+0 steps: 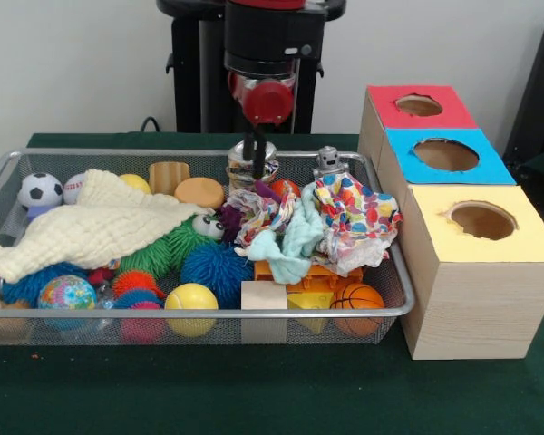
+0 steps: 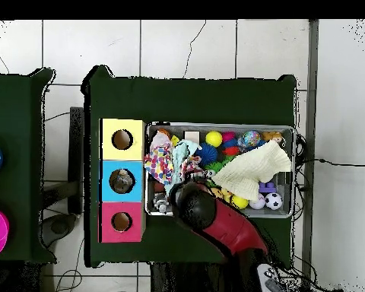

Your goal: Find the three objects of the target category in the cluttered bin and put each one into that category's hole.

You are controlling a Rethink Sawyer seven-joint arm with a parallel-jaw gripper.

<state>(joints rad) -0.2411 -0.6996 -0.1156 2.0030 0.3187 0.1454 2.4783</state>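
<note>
From my seat, the front camera shows the arm coming straight down at twelve o'clock, with the gripper [image 1: 254,159] lowered at the back rim of the wire bin [image 1: 394,313]. Its dark fingers sit against a small silver tin can [image 1: 252,167] standing upright at the far edge of the pile, but I cannot tell whether they are clamped on it or merely beside it. I can pick out only that one can; the clutter hides any others.

At three o'clock from the gripper stands a small grey toy robot [image 1: 327,161], and just below that lies a crumpled spotted cloth [image 1: 355,217]. A cream blanket [image 1: 91,228] covers the bin's nine o'clock half, with a toy soccer ball [image 1: 40,189] at its far corner. Along the near rim, at six o'clock, I see a yellow ball [image 1: 191,303], a wooden block [image 1: 264,297] and a small basketball [image 1: 356,297].

The wooden box [image 1: 476,308] stands at three o'clock of the bin, touching or almost touching its side. Its red-faced hole [image 1: 419,105] is the farthest one, at about two o'clock from the gripper, with the blue one [image 1: 446,154] and the yellow one [image 1: 482,220] nearer the camera.

From overhead, the red arm [image 2: 220,220] covers the gripper, and the red hole [image 2: 122,221] lies at nine o'clock of it.
</note>
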